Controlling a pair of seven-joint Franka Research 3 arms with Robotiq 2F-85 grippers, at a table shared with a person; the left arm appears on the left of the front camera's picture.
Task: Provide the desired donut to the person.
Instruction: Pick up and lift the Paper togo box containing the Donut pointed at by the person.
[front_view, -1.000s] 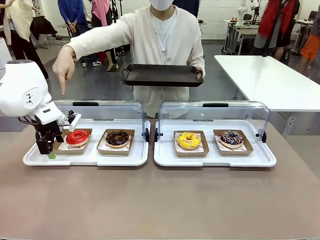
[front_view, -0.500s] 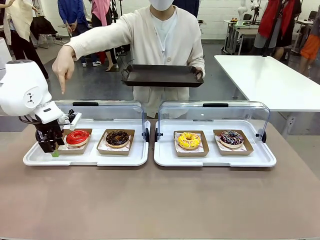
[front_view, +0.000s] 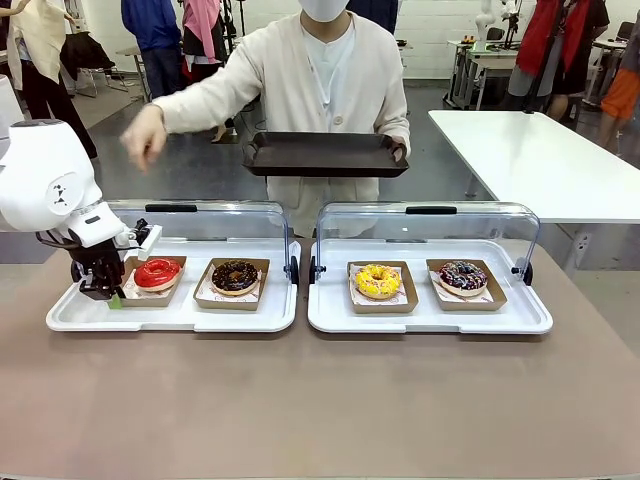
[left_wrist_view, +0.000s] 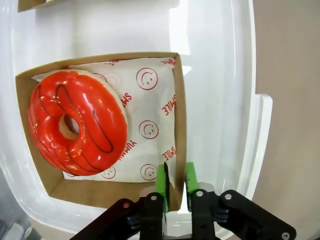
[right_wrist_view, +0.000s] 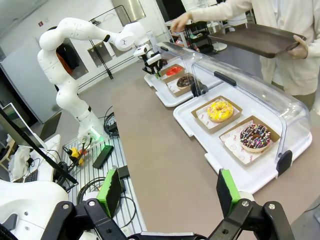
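Note:
The red-glazed donut (front_view: 157, 272) (left_wrist_view: 75, 122) lies in a brown cardboard tray (front_view: 130, 296) (left_wrist_view: 178, 120) at the left end of the left white serving tray (front_view: 170, 318). My left gripper (front_view: 108, 298) (left_wrist_view: 175, 179) is shut on the near-left wall of that cardboard tray, one green pad on each side. The person (front_view: 330, 80) in a cream cardigan stands across the table, holding a dark tray (front_view: 325, 153) in one hand, the other hand (front_view: 145, 135) raised over the left case. My right gripper (right_wrist_view: 167, 194) hangs open, well back from the table.
A chocolate donut (front_view: 235, 275) sits beside the red one. The right serving tray (front_view: 430, 318) holds a yellow donut (front_view: 377, 280) and a sprinkled donut (front_view: 463, 275). Clear lids (front_view: 200, 225) stand open behind both trays. A white table (front_view: 540, 160) stands at the far right.
The person's pointing hand has lifted and moved right, no longer pointing down. My left gripper has closed on the cardboard tray's edge.

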